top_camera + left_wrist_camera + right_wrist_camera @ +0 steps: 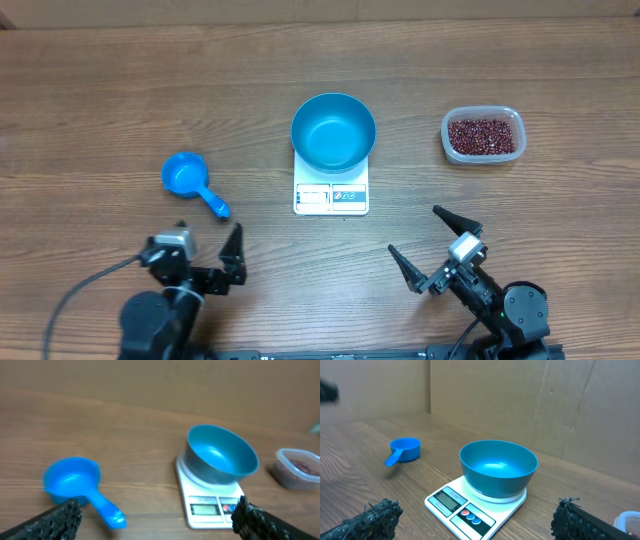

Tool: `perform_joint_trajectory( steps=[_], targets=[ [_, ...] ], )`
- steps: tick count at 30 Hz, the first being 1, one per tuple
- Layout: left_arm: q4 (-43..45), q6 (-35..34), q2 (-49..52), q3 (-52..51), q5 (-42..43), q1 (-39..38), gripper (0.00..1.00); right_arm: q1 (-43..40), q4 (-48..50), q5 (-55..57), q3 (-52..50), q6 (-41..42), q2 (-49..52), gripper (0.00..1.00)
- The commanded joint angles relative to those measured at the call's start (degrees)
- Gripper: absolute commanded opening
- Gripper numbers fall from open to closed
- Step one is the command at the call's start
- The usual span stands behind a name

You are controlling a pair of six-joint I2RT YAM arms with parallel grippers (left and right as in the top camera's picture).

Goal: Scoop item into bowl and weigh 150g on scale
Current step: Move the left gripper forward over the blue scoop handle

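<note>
The left gripper [205, 245] and right gripper [415, 232] are hovering spread wide. Ahead, between them, the blue bowl [333, 132] is sitting on the white scale [331, 198]. Overhead is showing beans [484, 136] filling the tub [444, 136] beyond the right gripper, and the right wrist is adding a cardboard wall [520, 395] behind the wooden table [100, 100].

I've got the bowl [333, 131] sitting on the scale [331, 197], middle of the surface [120, 90]. The scoop [190, 180] lies left of the scale, apart from it, handle toward me. The tub [447, 135] sits well to the right, level with the bowl, beans [484, 136] inside it.
</note>
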Motion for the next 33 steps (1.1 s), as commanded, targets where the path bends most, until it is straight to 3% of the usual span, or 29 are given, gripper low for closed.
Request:
perform_joint_trajectory(
  steps=[1,7,9,16,27,33],
  targets=[
    [-4.09,4.13,6.10,10.71,-6.67,0.31,1.00,-0.22,0.42,0.37,-0.39,0.42,-0.63,1.00],
    [-19.28,5.84,22.53,28.85,-15.37,0.31,1.00,-0.22,0.42,0.37,-0.39,0.42,-0.63,1.00],
    [-21.49,5.75,26.88,32.33,-14.78,0.31,1.00,-0.22,0.42,0.37,-0.39,0.42,-0.63,1.00],
    [-19.52,5.77,36.54,34.77,-5.55,0.31,1.00,-0.22,0.42,0.37,-0.39,0.42,-0.63,1.00],
    [-17.44,5.14,48.54,34.77,-3.93,0.31,1.00,-0.22,0.42,0.37,-0.39,0.42,-0.63,1.00],
    [-16.98,-4.83,51.23,34.77,-7.45,0.31,1.00,-0.22,0.42,0.35,-0.39,0.42,-0.63,1.00]
  ],
)
